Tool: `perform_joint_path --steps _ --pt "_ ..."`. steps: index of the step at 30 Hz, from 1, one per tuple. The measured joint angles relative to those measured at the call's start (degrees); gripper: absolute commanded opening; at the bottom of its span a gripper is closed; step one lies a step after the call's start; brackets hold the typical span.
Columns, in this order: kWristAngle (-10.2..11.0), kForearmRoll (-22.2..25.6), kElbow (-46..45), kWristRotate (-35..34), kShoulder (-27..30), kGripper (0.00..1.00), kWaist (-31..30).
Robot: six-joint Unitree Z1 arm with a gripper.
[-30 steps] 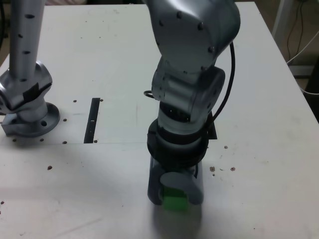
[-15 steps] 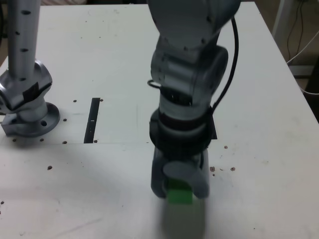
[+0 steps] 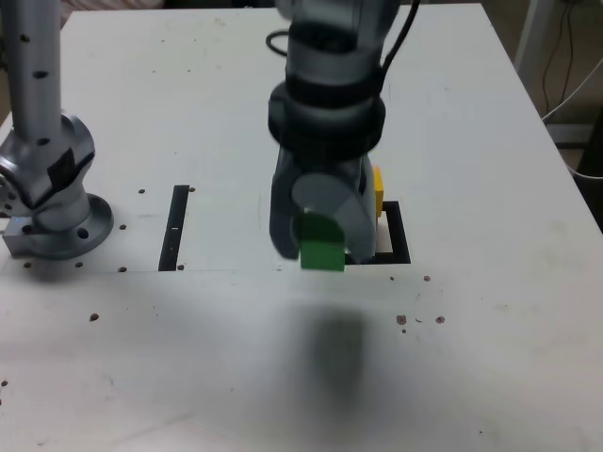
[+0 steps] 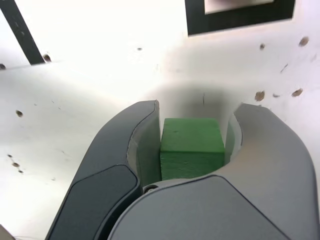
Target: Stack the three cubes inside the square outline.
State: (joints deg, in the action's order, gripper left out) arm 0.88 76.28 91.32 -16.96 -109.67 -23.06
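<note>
My gripper [image 3: 320, 247] is shut on a green cube [image 3: 321, 243] and holds it in the air, with its shadow on the table below. In the wrist view the green cube [image 4: 191, 147] sits squeezed between the two grey jaws of the gripper [image 4: 196, 125]. Just behind the gripper a yellow cube [image 3: 378, 193] shows as a sliver at the square outline [image 3: 399, 240]; whatever is under it is hidden by the gripper. The square outline [image 4: 240, 20] lies ahead of the jaws in the wrist view, its white centre partly cut off.
A thin black strip [image 3: 175, 228] lies flat on the white table [image 3: 490, 141] at the exterior view's left; the same strip [image 4: 21, 35] appears in the wrist view. The arm's grey base [image 3: 52, 202] is bolted at the far left. Small dark specks dot the table.
The gripper has lifted the green cube off the table near the front edge and carried it back and upward, close to the square outline. The yellow cube has come into sight.
</note>
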Motion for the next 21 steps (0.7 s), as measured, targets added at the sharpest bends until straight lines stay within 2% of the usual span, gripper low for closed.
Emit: perform_joint_path --steps 9,21 --pt "2.33 4.87 6.71 4.22 0.18 0.26 7.12" --pt "3.38 7.65 9.91 7.51 -0.66 0.26 15.49"
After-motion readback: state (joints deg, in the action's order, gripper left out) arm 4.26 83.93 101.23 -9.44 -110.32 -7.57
